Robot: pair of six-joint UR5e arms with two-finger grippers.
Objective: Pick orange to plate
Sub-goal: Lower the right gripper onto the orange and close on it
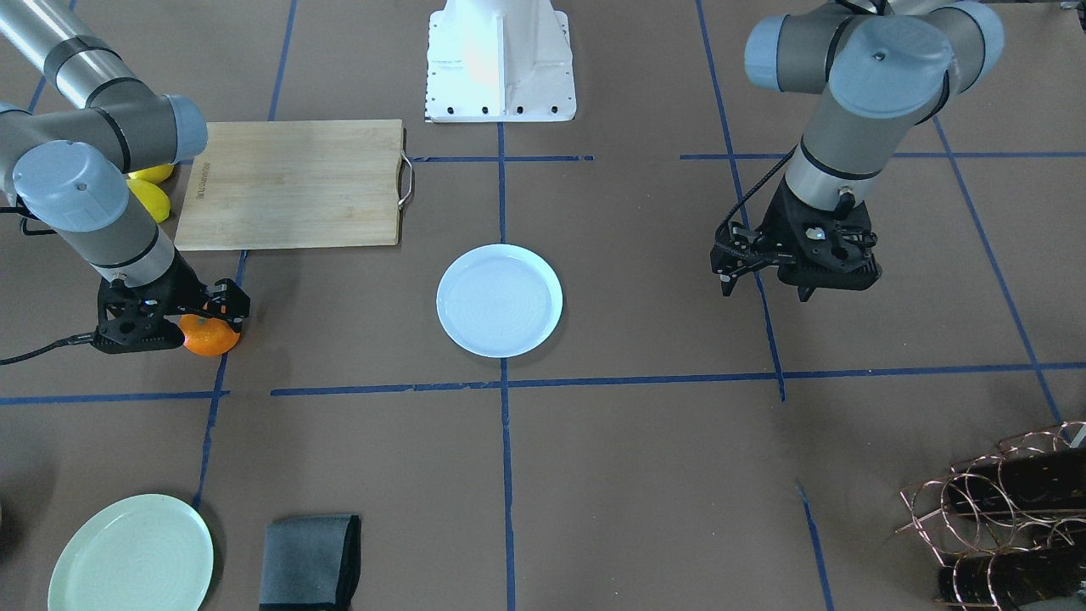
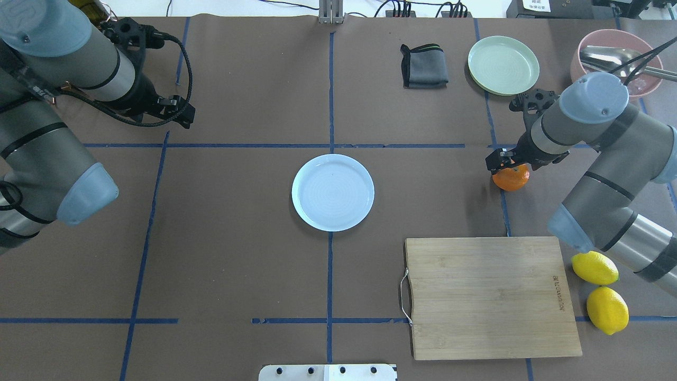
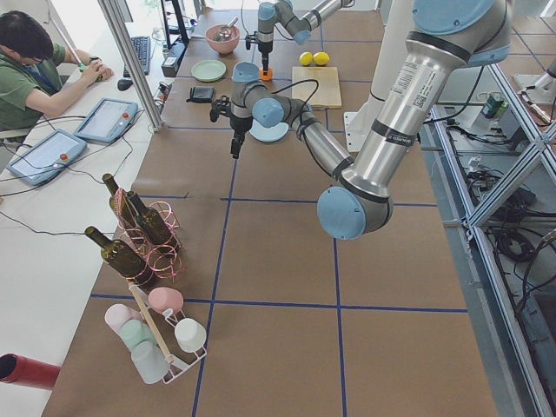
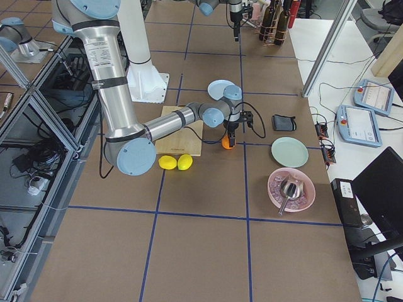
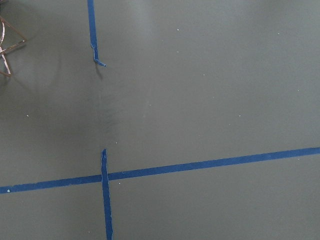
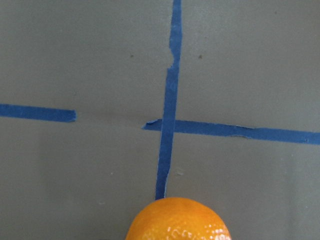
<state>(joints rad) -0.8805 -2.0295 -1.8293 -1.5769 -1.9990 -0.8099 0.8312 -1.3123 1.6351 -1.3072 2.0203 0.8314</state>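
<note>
1. Board (image 2: 489, 296): bamboo with a wire handle, nearest the robot, on its right side of the table (image 2: 238, 238).
2. Lemons, two (image 2: 595, 267) (image 2: 607, 309): just beside the board's outer edge.
3. Plate (image 2: 332, 192): pale bluish-white, at table centre on a blue tape line.
4. Orange (image 2: 512, 179): on a tape line past the board's far corner, well apart from the plate, on the plate's right.
5. Right gripper (image 2: 506, 165): pointing down over the orange, jaws straddling it. Whether they press on it cannot be told.
6. Left gripper (image 1: 764, 288): above the table on the left side, jaws apart.
7. Far row: folded dark cloth (image 2: 424, 66), green plate (image 2: 503, 64), pink bowl (image 2: 582, 45).
</note>
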